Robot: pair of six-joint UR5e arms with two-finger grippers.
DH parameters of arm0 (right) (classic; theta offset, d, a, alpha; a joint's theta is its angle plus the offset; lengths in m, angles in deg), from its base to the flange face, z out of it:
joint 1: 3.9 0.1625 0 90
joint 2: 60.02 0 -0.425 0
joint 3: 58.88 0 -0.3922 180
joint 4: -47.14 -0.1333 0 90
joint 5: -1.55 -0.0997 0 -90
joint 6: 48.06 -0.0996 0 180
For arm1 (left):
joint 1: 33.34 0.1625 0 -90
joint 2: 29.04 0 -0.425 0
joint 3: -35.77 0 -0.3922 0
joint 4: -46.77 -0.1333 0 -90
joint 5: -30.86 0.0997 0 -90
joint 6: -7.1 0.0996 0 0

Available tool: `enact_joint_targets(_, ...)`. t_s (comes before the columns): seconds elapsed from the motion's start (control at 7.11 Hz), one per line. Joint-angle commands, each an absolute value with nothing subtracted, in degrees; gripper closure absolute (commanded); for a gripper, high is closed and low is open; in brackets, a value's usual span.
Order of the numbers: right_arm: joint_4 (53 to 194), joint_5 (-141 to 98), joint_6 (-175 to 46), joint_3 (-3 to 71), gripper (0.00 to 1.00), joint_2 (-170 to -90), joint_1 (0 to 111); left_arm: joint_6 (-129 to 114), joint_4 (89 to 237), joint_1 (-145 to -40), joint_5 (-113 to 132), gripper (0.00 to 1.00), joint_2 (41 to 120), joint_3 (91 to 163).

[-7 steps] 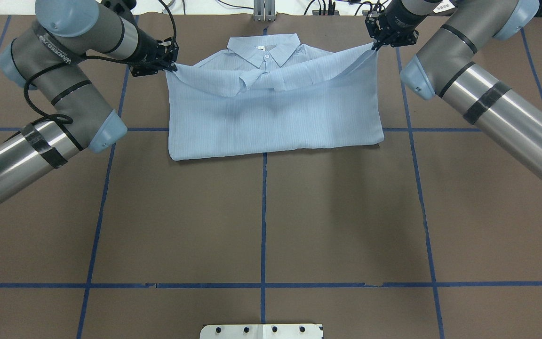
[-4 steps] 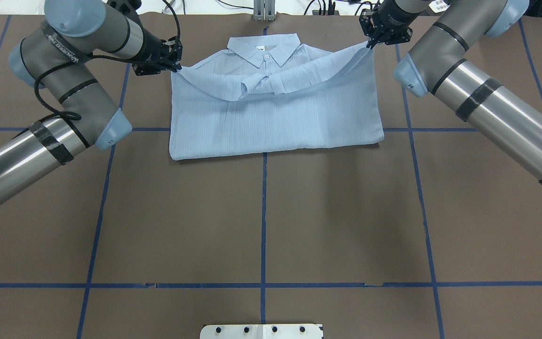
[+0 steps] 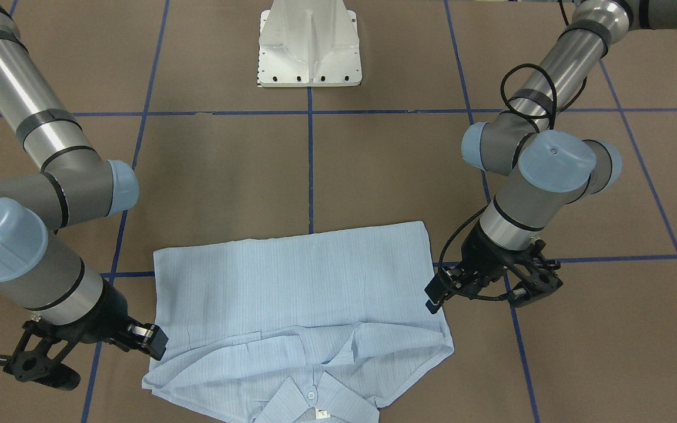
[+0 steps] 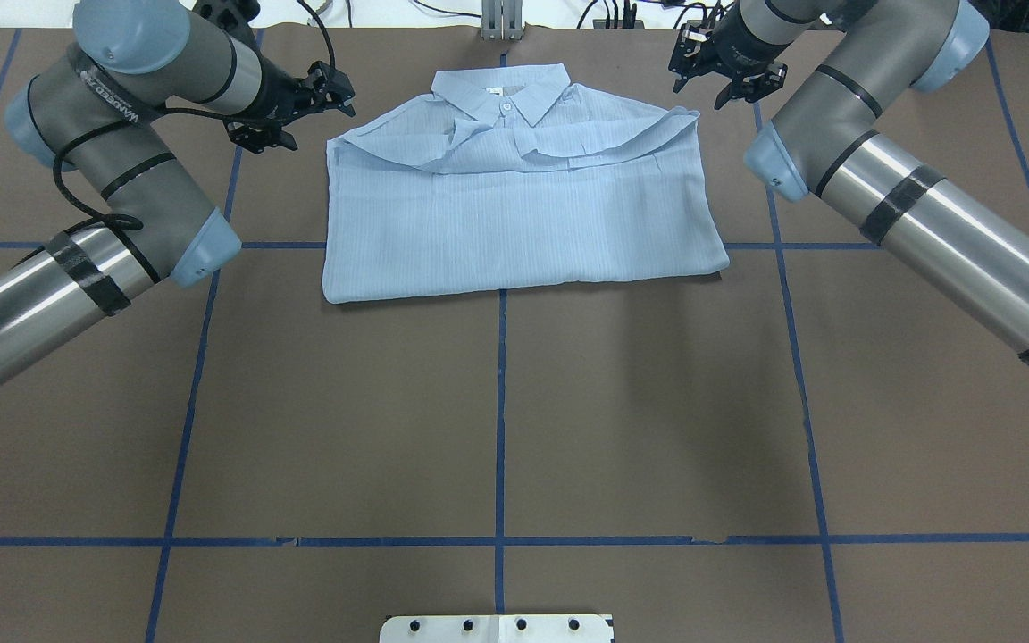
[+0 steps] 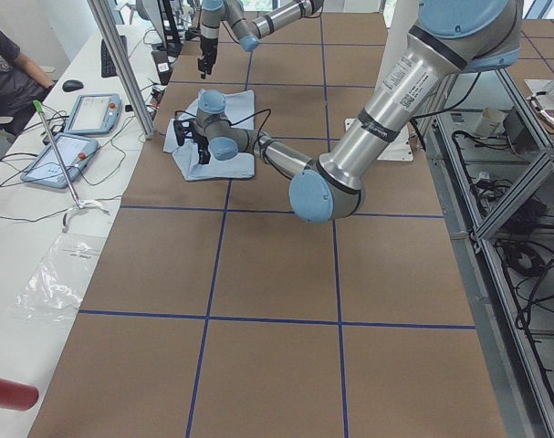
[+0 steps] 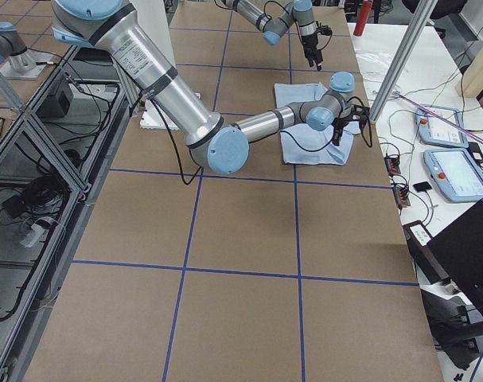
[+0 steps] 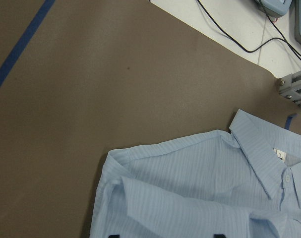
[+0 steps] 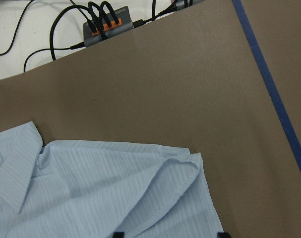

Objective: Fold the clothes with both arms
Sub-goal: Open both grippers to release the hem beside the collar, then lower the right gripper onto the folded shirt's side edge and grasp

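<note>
On the brown table [image 4: 497, 429] the shirt [image 4: 523, 205] lay doubled across the far end of the central tape line [image 4: 500, 402], left gripper [image 4: 322, 116] and right gripper [image 4: 718, 87] spread empty either side of that line, and the rumpled, seemingly loose top edge could catch a low-passing finger and unfold.

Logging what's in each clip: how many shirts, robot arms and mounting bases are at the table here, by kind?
Pale-blue shirt: 1
Robot arms, the left arm and the right arm: 2
White base: 1
Total: 4
</note>
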State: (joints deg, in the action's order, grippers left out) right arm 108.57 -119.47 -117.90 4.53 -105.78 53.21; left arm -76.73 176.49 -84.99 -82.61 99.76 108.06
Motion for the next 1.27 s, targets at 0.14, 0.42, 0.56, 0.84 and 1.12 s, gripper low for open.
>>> enact_joint_targets(0.14, 108.40, -119.12, -117.50, 17.79, 0.00, -117.10, 47.71, -76.92, 176.32, -84.94, -82.69, 0.01, 98.23, 110.48)
enact_joint_targets(0.42, 108.58, -118.77, -117.50, 23.73, 0.00, -123.37, 44.36, -77.10, 176.41, -84.85, -82.70, 0.01, 98.58, 110.48)
enact_joint_targets(0.56, 108.58, -118.33, -117.32, 23.22, 0.00, -124.52, 43.05, -77.10, 176.41, -84.85, -82.70, 0.01, 98.58, 110.48)
enact_joint_targets(0.84, 109.01, -117.02, -117.23, 22.60, 0.00, -124.44, 42.25, -77.10, 176.41, -84.85, -82.70, 0.01, 98.58, 110.48)
enact_joint_targets(1.12, 109.11, -117.01, -117.23, 22.25, 0.19, -124.18, 42.33, -76.93, 176.49, -84.85, -82.70, 0.01, 98.23, 110.48)
